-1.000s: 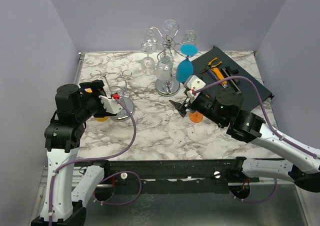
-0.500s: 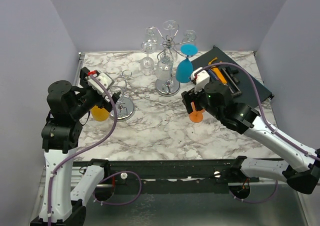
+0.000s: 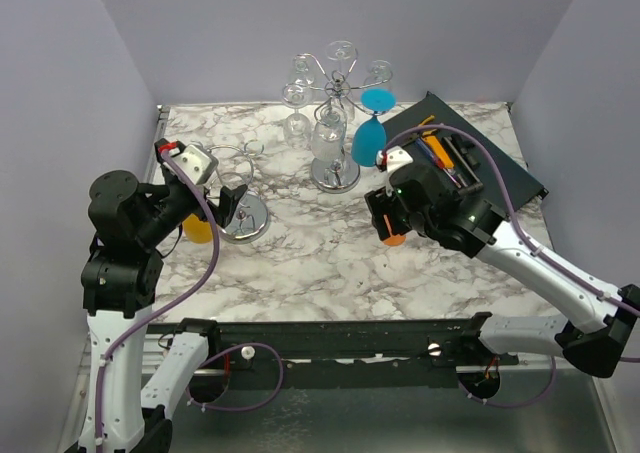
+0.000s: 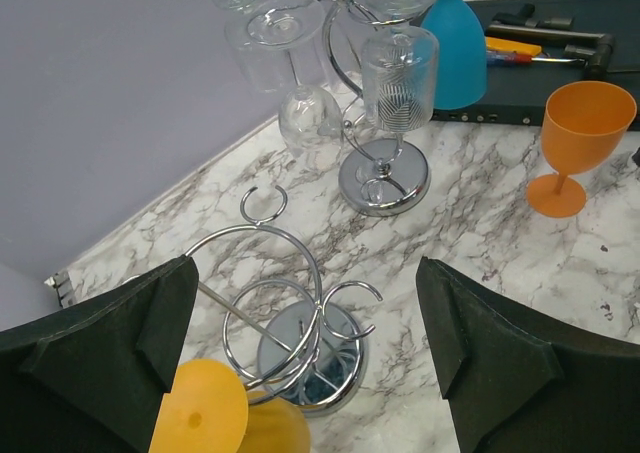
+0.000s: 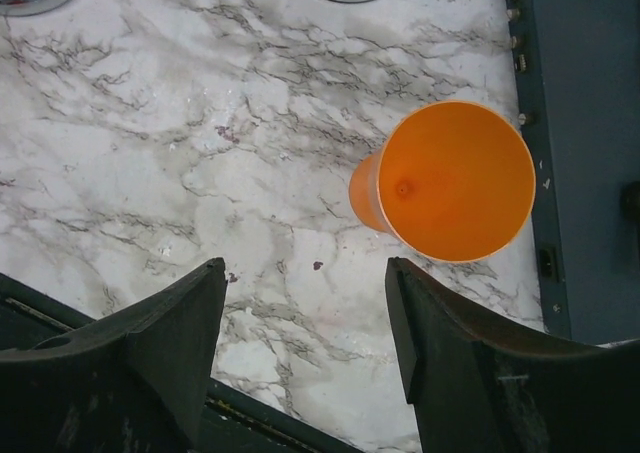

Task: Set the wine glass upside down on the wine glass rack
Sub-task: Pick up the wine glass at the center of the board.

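The left end effector [image 4: 305, 353] has drawn back, jaws wide, from the small chrome rack [image 4: 290, 313] near the tabletop's [image 3: 330, 263] left edge, where a yellow wine glass [image 4: 215, 413] hangs inverted. The right end effector [image 5: 305, 343], open and empty, has swung over the upright orange wine glass [image 5: 455, 178], likely the next pickup.

Small wine glass rack [image 3: 243, 216] stands on bench [image 3: 320, 263], L side. One glass [image 4: 205, 413] hangs upside down on its L. Tall rack [image 3: 335, 173] stands behind it & to the R, near bench's back, w/ several glasses hanging on it. Tool tray [image 5: 590, 123] lies at back R, tools on it. Wine glass [image 5: 455, 178] stands upright on bench, just beside tray's near edge, R of both racks. R hand [image 5: 305, 273] is above it, not touching. L hand [image 4: 305, 283] is over small rack, apart.
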{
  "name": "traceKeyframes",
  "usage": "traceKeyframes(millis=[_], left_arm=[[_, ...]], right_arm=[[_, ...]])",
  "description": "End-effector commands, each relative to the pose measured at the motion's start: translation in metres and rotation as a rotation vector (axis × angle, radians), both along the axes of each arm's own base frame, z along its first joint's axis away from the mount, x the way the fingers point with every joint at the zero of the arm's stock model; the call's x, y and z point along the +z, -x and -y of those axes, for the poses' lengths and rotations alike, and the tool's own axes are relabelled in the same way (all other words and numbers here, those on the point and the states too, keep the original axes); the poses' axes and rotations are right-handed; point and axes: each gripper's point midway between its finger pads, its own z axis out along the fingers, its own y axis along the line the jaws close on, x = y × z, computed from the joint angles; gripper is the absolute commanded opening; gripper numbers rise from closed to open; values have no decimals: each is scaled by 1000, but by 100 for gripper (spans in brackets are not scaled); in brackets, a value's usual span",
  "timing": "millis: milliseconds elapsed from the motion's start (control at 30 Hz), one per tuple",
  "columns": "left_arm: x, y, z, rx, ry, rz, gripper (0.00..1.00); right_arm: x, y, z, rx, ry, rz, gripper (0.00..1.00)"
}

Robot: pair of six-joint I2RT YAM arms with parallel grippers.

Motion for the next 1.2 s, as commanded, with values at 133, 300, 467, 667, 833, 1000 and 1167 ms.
traceKeyframes(millis=[133, 300, 467, 667, 833, 1000, 1167], left_arm=[[-1, 12, 8, -41, 40, 2, 99], [-5, 21, 11, -75, 32, 13, 99], [-6, 23, 11, -75, 27, 22, 99], [-9, 28, 16, -92, 70, -14, 99], [-18, 33, 21, -124, 83, -38, 99], [-19, 30, 23, -132, 95, -60, 99], [-21, 29, 28, -160, 118, -97, 99]], right_arm=[[-31, -38, 1, -20, 69, 15, 65], [-45, -52, 1, -17, 60, 6, 61], [-68, -52, 1, -7, 68, -17, 53], [-84, -47, -3, 4, 59, -57, 35], [-50, -48, -9, 17, -8, -5, 8], [25, -31, -32, 153, -215, 84, 1], [91, 16, -56, 397, -489, 186, 1]])
